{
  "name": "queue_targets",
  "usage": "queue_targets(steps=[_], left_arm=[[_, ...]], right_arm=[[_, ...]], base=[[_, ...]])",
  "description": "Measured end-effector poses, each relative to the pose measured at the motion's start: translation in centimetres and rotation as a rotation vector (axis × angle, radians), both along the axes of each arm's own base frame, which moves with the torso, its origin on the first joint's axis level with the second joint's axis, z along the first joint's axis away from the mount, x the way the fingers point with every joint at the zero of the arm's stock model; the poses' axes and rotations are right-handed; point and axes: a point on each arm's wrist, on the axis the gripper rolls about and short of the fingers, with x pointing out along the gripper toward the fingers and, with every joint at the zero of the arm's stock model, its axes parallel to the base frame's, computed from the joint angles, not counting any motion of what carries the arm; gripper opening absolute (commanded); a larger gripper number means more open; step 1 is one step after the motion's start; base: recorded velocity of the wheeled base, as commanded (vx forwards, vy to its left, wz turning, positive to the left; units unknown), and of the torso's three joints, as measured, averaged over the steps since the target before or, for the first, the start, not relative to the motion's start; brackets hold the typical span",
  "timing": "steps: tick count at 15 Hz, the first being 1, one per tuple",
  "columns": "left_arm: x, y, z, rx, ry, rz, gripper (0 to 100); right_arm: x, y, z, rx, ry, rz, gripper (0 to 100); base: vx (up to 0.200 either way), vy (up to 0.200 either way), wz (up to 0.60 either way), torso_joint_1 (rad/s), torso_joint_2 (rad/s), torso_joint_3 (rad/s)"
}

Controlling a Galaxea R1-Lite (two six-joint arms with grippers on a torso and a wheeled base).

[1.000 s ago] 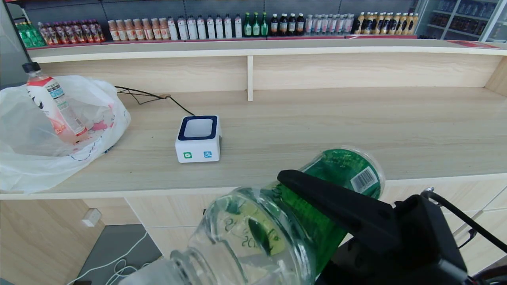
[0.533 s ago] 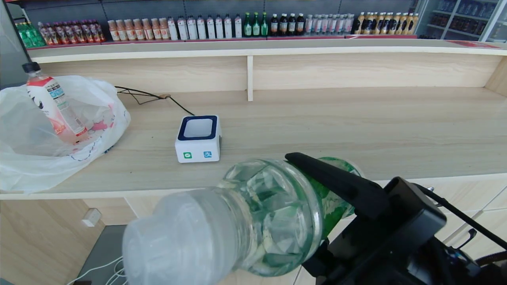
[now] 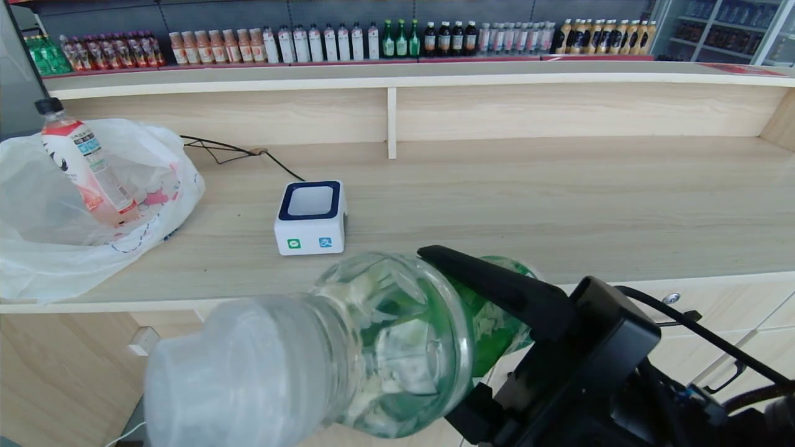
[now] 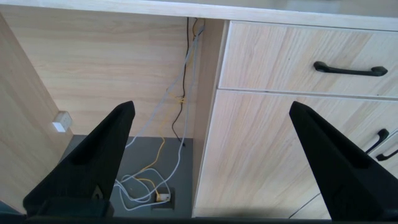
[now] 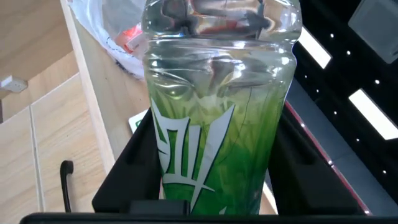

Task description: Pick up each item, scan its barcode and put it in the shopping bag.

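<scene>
Scanning step, I judge: right fingers [image 3: 497,285] clamped on the bottle [image 3: 385,347] (cap toward the head camera), which next needs turning and carrying over the scanner [image 3: 310,216], then the bag [image 3: 37,248].

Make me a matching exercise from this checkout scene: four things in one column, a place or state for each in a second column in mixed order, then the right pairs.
Things
1. green-label bottle
2. pink-label bottle
3. scanner
4. left gripper

Places and states
A. leaning inside the shopping bag
B. clamped in the right gripper
C. standing on the counter, a cable running off behind it
D. open, facing the drawer fronts

Pairs: 1-B, 2-A, 3-C, 4-D
</scene>
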Motion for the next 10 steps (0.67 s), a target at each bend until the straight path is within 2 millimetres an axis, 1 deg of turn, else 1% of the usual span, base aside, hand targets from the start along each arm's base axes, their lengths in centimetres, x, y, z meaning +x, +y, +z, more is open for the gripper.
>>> queue_targets(steps=[3, 5, 7, 8, 10], left_arm=[[0.0, 0.0, 0.0, 0.0, 0.0, 0.0, 100], [0.0, 0.0, 0.0, 0.0, 0.0, 0.0, 100], [0.0, 0.0, 0.0, 0.0, 0.0, 0.0, 100], [0.0, 0.0, 0.0, 0.0, 0.0, 0.0, 100], [0.0, 0.0, 0.0, 0.0, 0.0, 0.0, 100]], right_arm=[[1.0, 0.2, 1.5, 0.013, 0.028, -0.044, 0], [2.1, 0.3, 2.7, 0.002, 0.09, -0.07, 0], [3.2, 0.2, 3.8, 0.038, 0.179, -0.083, 0], [3.5, 0.1, 4.2, 0.092, 0.246, -0.087, 0], [4.0, 0.1, 4.5, 0.305, 0.467, -0.084, 0]], base=[[0.0, 0.0, 0.0, 0.0, 0.0, 0.0], [0.0, 0.0, 0.0, 0.0, 0.0, 0.0], [0.0, 0.0, 0.0, 0.0, 0.0, 0.0], [0.0, 0.0, 0.0, 0.0, 0.0, 0.0], [0.0, 0.0, 0.0, 0.0, 0.0, 0.0]])
